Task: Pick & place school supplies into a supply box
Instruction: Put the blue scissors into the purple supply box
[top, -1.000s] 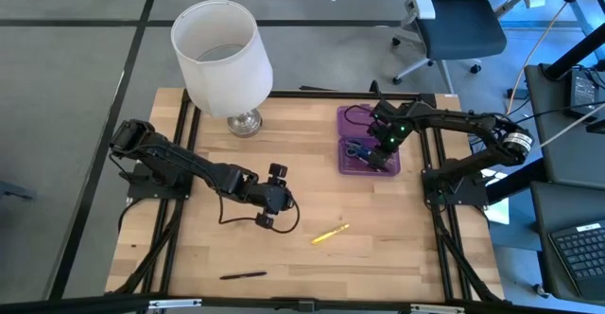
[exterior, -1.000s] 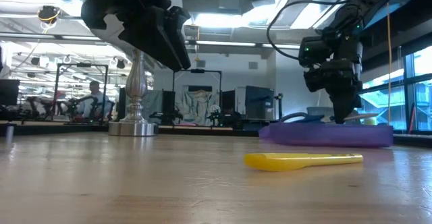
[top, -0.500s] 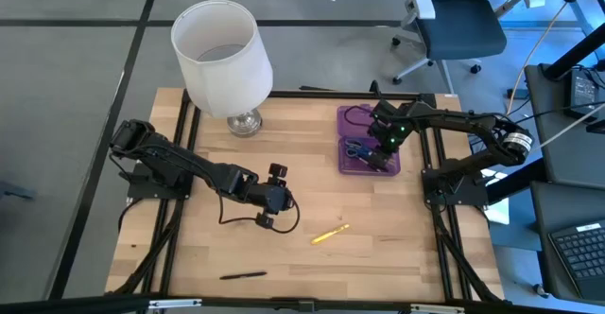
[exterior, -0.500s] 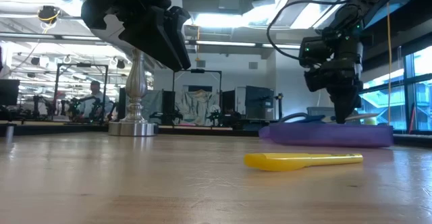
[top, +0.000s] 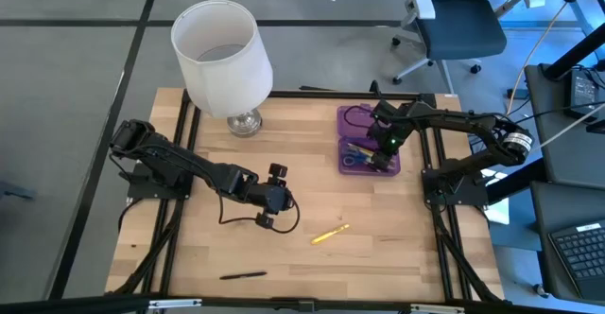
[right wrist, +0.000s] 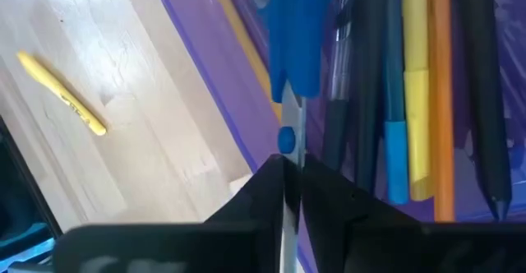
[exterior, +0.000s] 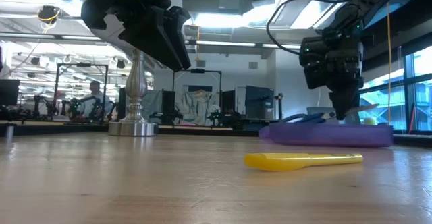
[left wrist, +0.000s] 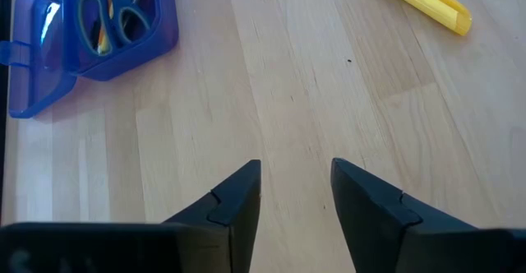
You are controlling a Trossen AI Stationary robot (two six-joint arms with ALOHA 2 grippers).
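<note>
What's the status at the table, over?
Right gripper shut over supply box, scissors in its grip. Left gripper open, empty, mid-table. Yellow marker, black pen outstanding. Nothing blocking.

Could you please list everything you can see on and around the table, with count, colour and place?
supply box: one, translucent purple, lid open, far right part of the table
scissors: one pair, blue handles, held by the right pincer over the supply box
pens and pencils: several, black, blue, yellow and orange, lying inside the supply box
yellow pen: one, on the table, near middle
black pen: one, near edge of the table, left of middle
lamp: one, white shade on a silver base, far left part of the table
office chair: one, dark, beyond the table
left pincer: open, empty, above mid-table
right pincer: shut, over the supply box
</note>
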